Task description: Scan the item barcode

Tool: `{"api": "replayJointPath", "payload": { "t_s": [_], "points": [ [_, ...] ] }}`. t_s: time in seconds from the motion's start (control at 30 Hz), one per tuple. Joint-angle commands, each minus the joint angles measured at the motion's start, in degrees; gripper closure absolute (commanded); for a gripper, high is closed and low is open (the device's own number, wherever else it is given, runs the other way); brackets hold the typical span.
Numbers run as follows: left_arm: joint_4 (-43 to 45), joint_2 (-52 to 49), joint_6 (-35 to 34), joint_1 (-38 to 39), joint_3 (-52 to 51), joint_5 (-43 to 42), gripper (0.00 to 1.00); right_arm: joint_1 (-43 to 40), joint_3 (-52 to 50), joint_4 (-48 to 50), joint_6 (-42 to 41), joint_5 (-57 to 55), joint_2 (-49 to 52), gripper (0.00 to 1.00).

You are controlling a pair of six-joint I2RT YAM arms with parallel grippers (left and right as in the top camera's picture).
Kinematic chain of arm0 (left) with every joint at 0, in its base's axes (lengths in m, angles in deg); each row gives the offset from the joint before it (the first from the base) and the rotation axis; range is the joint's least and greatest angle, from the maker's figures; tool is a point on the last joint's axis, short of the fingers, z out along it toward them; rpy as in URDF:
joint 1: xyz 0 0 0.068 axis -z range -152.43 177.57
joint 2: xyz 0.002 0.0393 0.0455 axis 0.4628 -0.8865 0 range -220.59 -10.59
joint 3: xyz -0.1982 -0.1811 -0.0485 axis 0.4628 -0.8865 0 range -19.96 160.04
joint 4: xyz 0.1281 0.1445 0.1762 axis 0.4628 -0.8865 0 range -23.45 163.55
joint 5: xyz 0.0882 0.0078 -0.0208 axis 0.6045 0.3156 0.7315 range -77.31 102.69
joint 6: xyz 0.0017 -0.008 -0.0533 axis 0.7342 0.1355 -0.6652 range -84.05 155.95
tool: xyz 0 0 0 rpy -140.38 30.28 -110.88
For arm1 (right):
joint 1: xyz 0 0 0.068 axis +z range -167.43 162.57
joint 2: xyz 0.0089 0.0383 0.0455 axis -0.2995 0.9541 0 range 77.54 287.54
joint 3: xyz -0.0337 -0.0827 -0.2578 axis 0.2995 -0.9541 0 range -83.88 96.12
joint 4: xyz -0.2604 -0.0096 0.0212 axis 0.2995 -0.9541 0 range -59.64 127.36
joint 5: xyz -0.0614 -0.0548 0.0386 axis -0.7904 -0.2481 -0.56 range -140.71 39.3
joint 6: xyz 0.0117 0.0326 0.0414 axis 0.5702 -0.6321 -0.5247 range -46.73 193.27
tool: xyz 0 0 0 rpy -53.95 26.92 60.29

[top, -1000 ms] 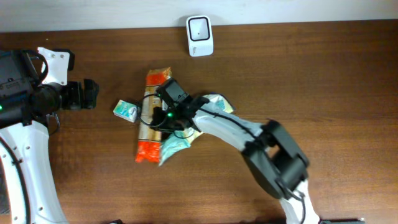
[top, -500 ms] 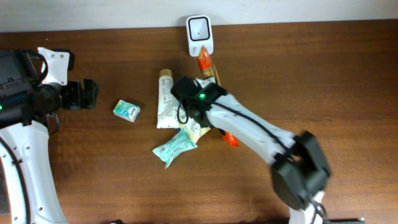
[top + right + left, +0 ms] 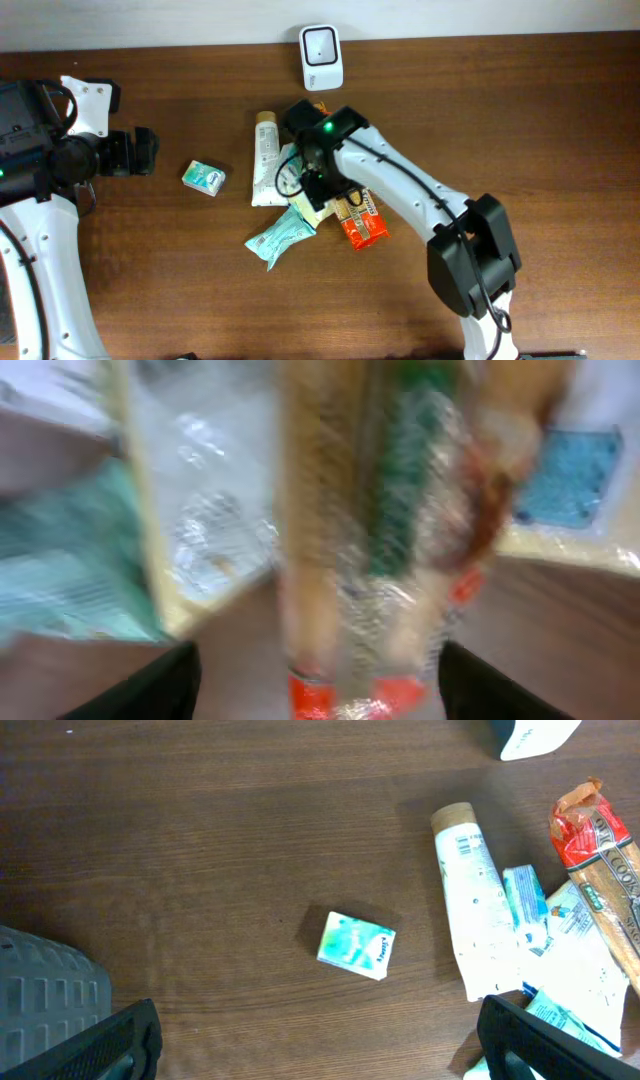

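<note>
Now, with the right gripper point(image 3: 318, 672) jaws wide and the orange snack packet point(image 3: 362, 218) lying loose between them, lift straight up, bumping nothing in the pile point(image 3: 283, 238) below; left gripper point(image 3: 315, 1025) jaws wide too, holding nothing.

The tabletop point(image 3: 560, 150) carries seven loose things, as far as the overlapping pile lets them be counted. There is one white scanner point(image 3: 321, 44) at the far edge. There is one small blue-green box point(image 3: 204, 178), one cream tube point(image 3: 266, 158), one orange-red snack packet point(image 3: 358, 215) and one teal pouch point(image 3: 283, 235). One small blue sachet point(image 3: 524, 900) and one pale flat packet point(image 3: 580, 945) lie partly covered. Two arms reach over the tabletop, each with one end effector: the left end effector point(image 3: 140, 152) and the right end effector point(image 3: 315, 685).
</note>
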Motion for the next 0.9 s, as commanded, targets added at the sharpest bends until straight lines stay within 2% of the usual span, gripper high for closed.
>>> {"api": "replayJointPath", "payload": {
  "t_s": [0.0,0.1,0.37,0.4,0.43,0.47,0.5,0.57,0.77,0.87],
  "points": [
    [0.09,-0.13,0.7,0.15,0.13,-0.87,0.01,-1.29,-3.91,-0.46,-0.7,-0.92,-0.66,0.18],
    [0.09,-0.13,0.7,0.17,0.13,-0.85,0.01,-0.28,-8.87,3.89,-0.68,1.38,-0.66,0.01],
    [0.07,-0.13,0.7,0.15,0.13,-0.85,0.01,-2.78,-18.86,12.79,-0.68,-3.87,-0.66,0.0],
    [0.07,-0.13,0.7,0.15,0.13,-0.85,0.01,-2.89,-19.1,13.27,-0.7,-4.17,-0.66,0.1],
    [0.07,-0.13,0.7,0.17,0.13,-0.85,0.01,-2.91,-19.08,13.75,-0.68,-4.22,-0.66,0.26],
    [0.07,-0.13,0.7,0.17,0.13,-0.85,0.01,-2.82,-19.02,14.03,-0.68,-4.09,-0.66,0.53],
    [0.07,-0.13,0.7,0.17,0.13,-0.87,0.01,-2.75,-18.82,13.9,-0.68,-3.56,-0.68,0.72],
    [0.07,-0.13,0.7,0.15,0.13,-0.85,0.01,-2.75,-17.57,13.18,-0.63,-0.11,-0.92,0.96],
    [0.07,-0.13,0.7,0.17,0.13,-0.87,0.01,-5.57,-3.85,3.85,9.53,18.14,-7.52,0.96],
    [0.07,-0.13,0.7,0.15,0.13,-0.85,0.01,-9.38,2.16,3.08,17.0,32.33,-10.69,0.96]
  ]
}}
